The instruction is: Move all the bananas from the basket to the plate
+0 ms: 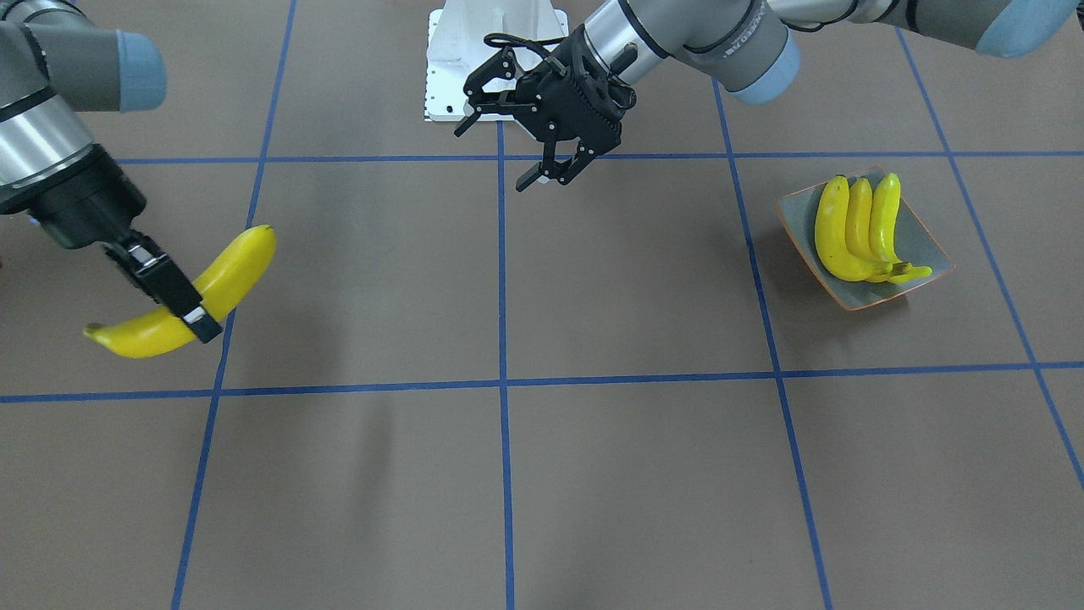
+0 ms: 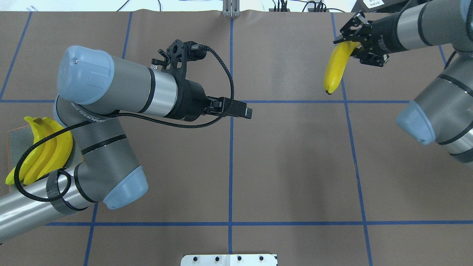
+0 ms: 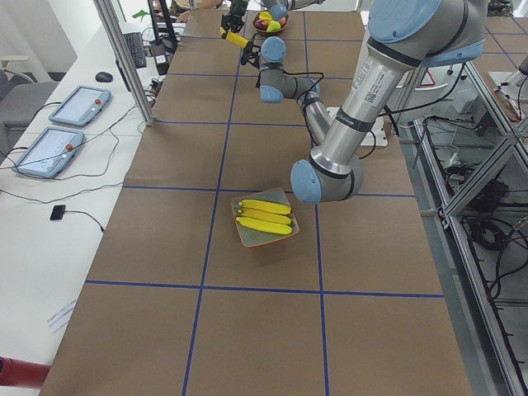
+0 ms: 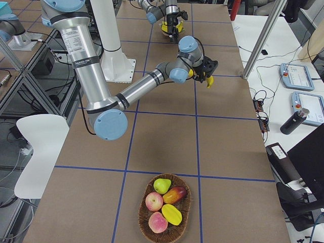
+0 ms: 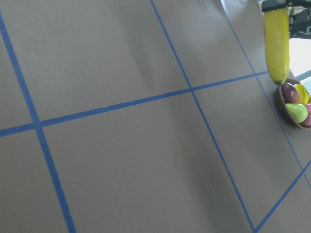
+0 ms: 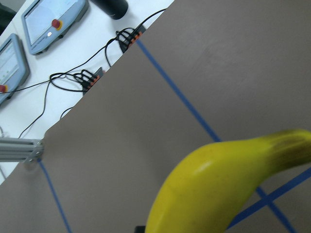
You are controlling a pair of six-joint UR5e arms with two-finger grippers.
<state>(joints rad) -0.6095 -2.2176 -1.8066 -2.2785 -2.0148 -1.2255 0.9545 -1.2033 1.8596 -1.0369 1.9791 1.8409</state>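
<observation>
At lower left of the front view, pinching a smooth, stiff, likely light and slippery banana sensibly mid-length in the right gripper, with the left gripper spread empty.

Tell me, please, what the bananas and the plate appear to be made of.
The held banana and the three bananas lying on the plate look like plastic: even bright yellow, smooth skin with a soft sheen and no bruises. The plate looks like glazed ceramic, glossy grey-green with a thin orange-brown rim, though coated plastic cannot be ruled out.
</observation>
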